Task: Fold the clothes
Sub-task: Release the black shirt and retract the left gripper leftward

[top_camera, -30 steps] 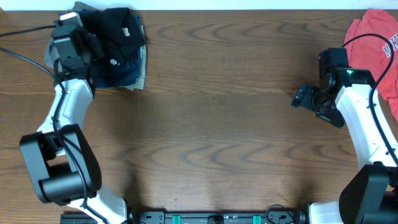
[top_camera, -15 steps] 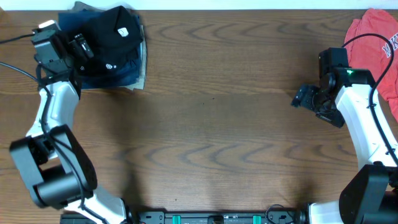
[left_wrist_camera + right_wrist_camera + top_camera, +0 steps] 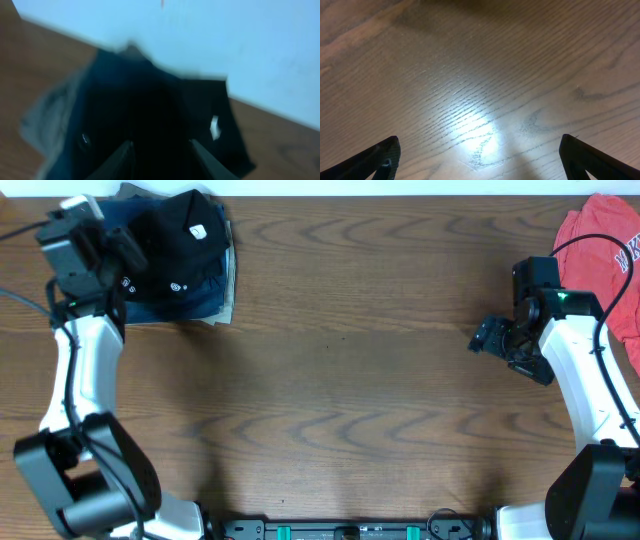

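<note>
Two arms: left gripper has drawn leftward beside the soft, rumpled black clothes, grip unclear through blur; right gripper gapes wide over the grained wooden table.

Our left arm stretches up the left edge of the frame. Its left gripper sits at the upper left, too blurred for us to judge. Our right arm rises along the right edge, and the right gripper points down with jaws spread wide.
</note>
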You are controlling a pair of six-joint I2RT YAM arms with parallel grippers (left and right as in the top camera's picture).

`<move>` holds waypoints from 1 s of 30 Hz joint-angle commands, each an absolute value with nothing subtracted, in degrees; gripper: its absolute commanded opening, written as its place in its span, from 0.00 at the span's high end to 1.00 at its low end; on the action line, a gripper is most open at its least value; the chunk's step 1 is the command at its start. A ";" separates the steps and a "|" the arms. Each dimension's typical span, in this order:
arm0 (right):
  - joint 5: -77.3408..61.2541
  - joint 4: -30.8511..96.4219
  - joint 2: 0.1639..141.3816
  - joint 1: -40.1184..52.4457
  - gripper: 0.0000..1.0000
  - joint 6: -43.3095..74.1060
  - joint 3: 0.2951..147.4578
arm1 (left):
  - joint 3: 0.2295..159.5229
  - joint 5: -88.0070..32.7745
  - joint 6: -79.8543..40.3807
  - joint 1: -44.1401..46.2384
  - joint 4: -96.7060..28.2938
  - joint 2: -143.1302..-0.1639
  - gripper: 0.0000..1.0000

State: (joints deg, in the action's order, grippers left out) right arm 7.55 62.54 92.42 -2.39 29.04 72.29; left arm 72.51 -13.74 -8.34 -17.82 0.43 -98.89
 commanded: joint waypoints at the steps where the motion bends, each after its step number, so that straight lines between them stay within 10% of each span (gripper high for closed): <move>1: 8.58 62.57 92.36 -2.57 0.01 28.62 72.53 | 72.99 -14.98 -8.86 -17.65 -1.41 -102.74 0.64; 18: 8.58 62.59 92.36 -2.57 0.01 28.62 72.53 | 72.99 -15.03 -8.88 -17.72 -7.88 -96.53 0.37; 30: 8.58 62.59 92.36 -2.57 0.01 28.62 72.53 | 72.99 -20.64 -10.59 -17.69 -37.80 -73.03 0.02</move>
State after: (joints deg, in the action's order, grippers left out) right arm 7.55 62.57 92.42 -2.39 29.04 72.29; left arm 72.58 -16.40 -9.78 -17.67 -34.83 -76.69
